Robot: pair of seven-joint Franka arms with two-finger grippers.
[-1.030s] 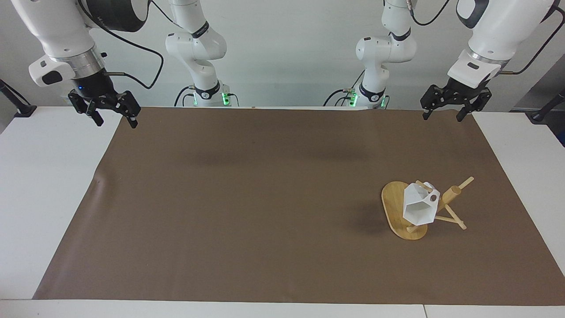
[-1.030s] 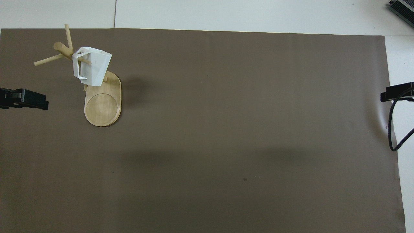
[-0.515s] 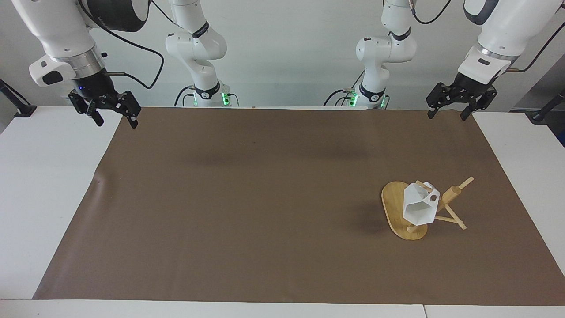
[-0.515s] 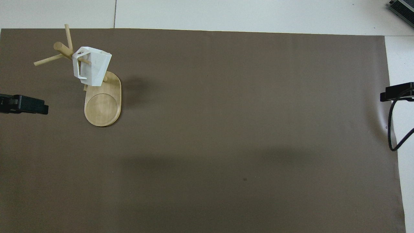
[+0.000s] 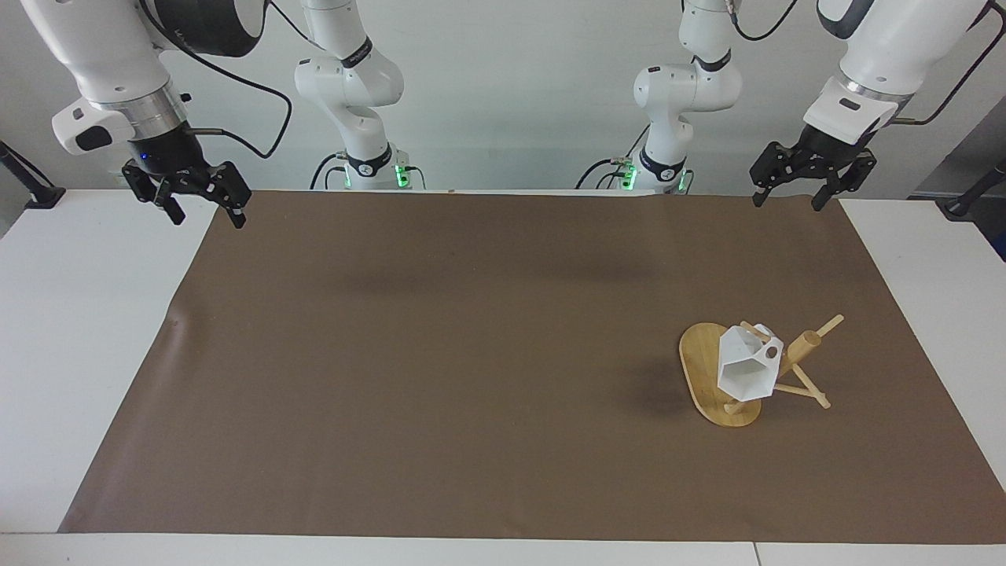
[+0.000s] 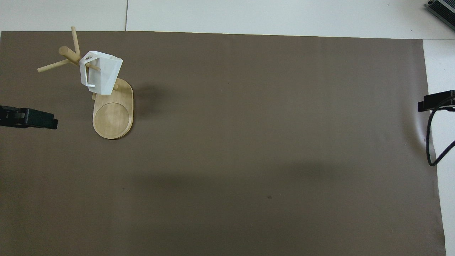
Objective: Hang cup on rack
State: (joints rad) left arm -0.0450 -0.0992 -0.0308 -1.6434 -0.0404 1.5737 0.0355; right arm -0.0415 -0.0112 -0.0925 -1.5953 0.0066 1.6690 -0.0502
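Over mat (image 5: pixel 471 354) side edge, left gripper (image 5: pixel 787 192) shifted slightly; cup (image 5: pixel 745 369) unmoved on rack (image 5: pixel 707 369).

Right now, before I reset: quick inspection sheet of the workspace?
Surface: white table under a flat brown mat.
Job's things: small white faceted cup hangs by its handle on a peg of the light bamboo rack, toward the left arm's end; the task looks done.
Clutter: black ridged device at the table's far right corner.
Grippers: left gripper open, holding nothing, raised over the mat's left side, about midway along; right gripper open, holding nothing, raised over the mat's right edge, about midway along. Both wait.
Cables: black cable loops over the mat's edge at the right arm's end.
Surroundings: plain pale wall; green lights at both arm bases.
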